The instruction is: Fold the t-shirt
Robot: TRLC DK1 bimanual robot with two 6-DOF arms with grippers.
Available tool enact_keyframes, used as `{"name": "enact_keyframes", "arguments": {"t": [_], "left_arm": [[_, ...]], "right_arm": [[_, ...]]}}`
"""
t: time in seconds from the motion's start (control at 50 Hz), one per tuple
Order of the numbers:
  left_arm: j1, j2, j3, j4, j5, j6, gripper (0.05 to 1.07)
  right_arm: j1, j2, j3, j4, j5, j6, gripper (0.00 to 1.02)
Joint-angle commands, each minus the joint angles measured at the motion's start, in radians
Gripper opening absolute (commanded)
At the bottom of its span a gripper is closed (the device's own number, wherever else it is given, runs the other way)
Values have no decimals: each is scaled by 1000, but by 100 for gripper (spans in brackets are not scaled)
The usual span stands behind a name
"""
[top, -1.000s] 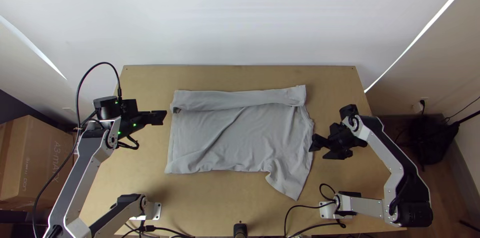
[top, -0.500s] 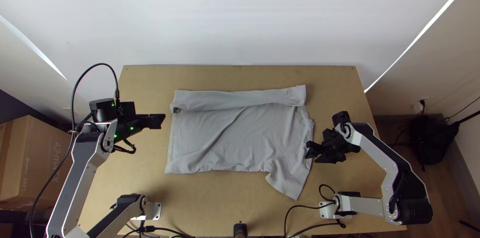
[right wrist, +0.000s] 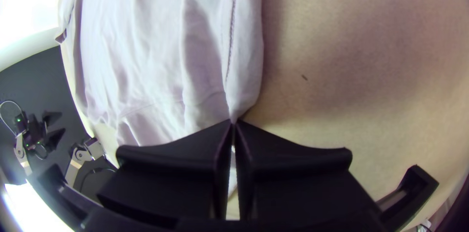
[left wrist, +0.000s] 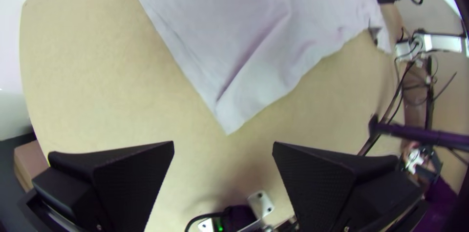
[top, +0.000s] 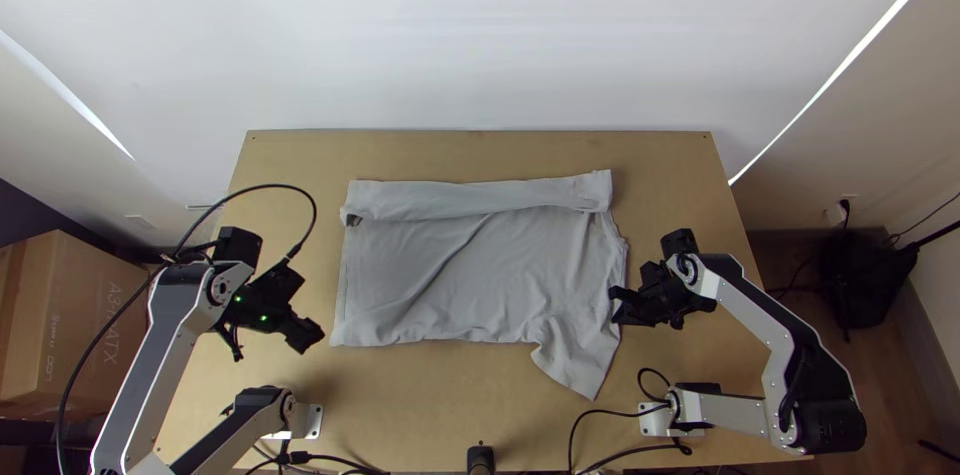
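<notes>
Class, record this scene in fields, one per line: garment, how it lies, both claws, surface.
garment: light grey fabric t-shirt
lie: mainly spread, far strip folded over, near-right flap jutting out
left claw: black, flat-fingered, open, off the shirt's left side
right claw: black, flat-fingered, shut on the shirt's right edge
surface: light wooden rectangular table

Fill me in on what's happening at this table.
A two-armed robot is partway through folding a grey t-shirt on a wooden table. The far side lies turned over in a strip; a sleeve sticks out near right. The right gripper pinches the shirt's right edge. The left gripper is open, empty, off the near left corner.
</notes>
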Motion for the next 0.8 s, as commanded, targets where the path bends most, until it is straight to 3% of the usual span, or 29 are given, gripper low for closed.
{"name": "enact_keyframes", "arguments": {"t": [0.0,0.18,0.66,0.7,0.78], "left_arm": [[-34,16,-66,-26,-46,74,101],[-111,70,-134,37,-69,62,94],[-199,309,-166,234,-52,-1,92],[-200,322,-166,237,-46,-3,86],[-200,325,-170,278,-13,-4,63]], "right_arm": [[18,-37,-29,-7,-16,6,2],[52,-85,-49,-11,-19,39,2],[50,-177,-83,-40,-21,68,2],[50,-180,-83,-40,-19,71,2],[44,-188,-81,-40,-19,74,2]]}}
